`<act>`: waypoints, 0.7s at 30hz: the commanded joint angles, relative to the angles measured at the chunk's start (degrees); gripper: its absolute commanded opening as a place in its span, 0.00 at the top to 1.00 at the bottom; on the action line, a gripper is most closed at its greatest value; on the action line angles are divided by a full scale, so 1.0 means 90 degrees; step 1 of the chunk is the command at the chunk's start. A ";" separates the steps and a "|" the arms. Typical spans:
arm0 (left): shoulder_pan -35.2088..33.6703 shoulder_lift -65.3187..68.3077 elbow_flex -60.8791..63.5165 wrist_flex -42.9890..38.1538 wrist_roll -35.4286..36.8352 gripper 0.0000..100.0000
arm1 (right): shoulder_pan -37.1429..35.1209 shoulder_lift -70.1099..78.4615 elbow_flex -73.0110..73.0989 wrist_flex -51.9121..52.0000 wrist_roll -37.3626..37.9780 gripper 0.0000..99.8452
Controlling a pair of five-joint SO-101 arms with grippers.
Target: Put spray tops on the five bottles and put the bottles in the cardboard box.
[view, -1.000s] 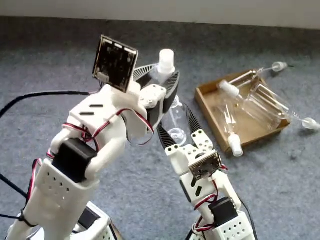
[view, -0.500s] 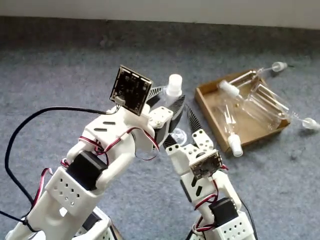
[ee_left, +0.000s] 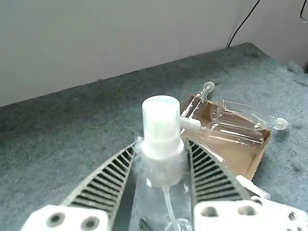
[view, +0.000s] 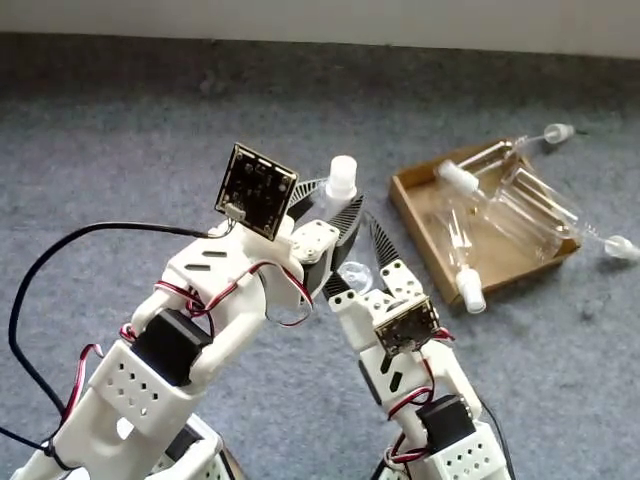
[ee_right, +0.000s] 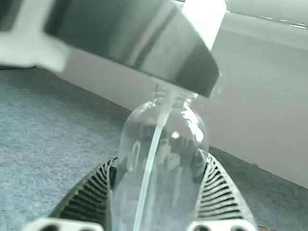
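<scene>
Seating of the last top is under way: over the past 1 s the left gripper point(ee_left: 163, 147) has come down and moved toward the brown cardboard box point(view: 420, 232), carrying the white plastic spray top point(ee_left: 161, 125) lower onto the neck of the clear plastic bottle point(ee_right: 159, 159). Most of that drop came in the first 0.5 s, with only a small settling since. The left wrist also turned during the descent, which reads as a press or twist to engage the collar, though the frames do not show whether the thread has caught. The left fingers are closed on the spray top's collar, 1 ribbed finger on each side. The right gripper point(view: 352, 250) clamps the bottle's body from below, fingers closed around it, and has shifted only slightly. The dip tube runs down inside the bottle, so the top is at least inserted. The bottle stands upright in the air above the grey carpet point(view: 120, 150), to the left of the cardboard box and apart from it. 4 white tops show among the clear capped bottles point(view: 510, 205) lying in the box, some with their tops overhanging its rim. Judgement: this is bottle 5 of 5. Once the top holds, what remains is 1 transfer to the box, where free floor looks tight.
</scene>
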 commanded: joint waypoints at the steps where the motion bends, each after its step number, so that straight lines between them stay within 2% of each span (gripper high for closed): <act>1: 0.0083 0.0015 0.0005 -0.0029 0.0000 0.99 | -0.0024 -0.0093 0.1099 -0.0024 -0.0049 0.94; 6: 0.0093 0.0005 0.0054 -0.0225 0.0010 0.99 | -0.0024 -0.0093 0.1099 -0.0024 -0.0049 0.94; 11: 0.0083 -0.0728 0.0435 -0.0254 0.0684 1.00 | -0.0024 -0.0093 0.1099 -0.0024 -0.0049 0.94; 13: 0.0093 -0.1079 0.0796 -0.0440 0.0635 1.00 | -0.0024 -0.0093 0.1099 -0.0024 -0.0049 0.94; 18: 0.0093 -0.1314 0.1744 -0.1592 0.0088 0.99 | -0.0024 -0.0093 0.1099 -0.0024 -0.0049 0.94; 21: 0.0063 -0.1314 0.2017 -0.1827 0.0000 0.99 | -0.0024 -0.0093 0.1099 0.0005 -0.0049 0.94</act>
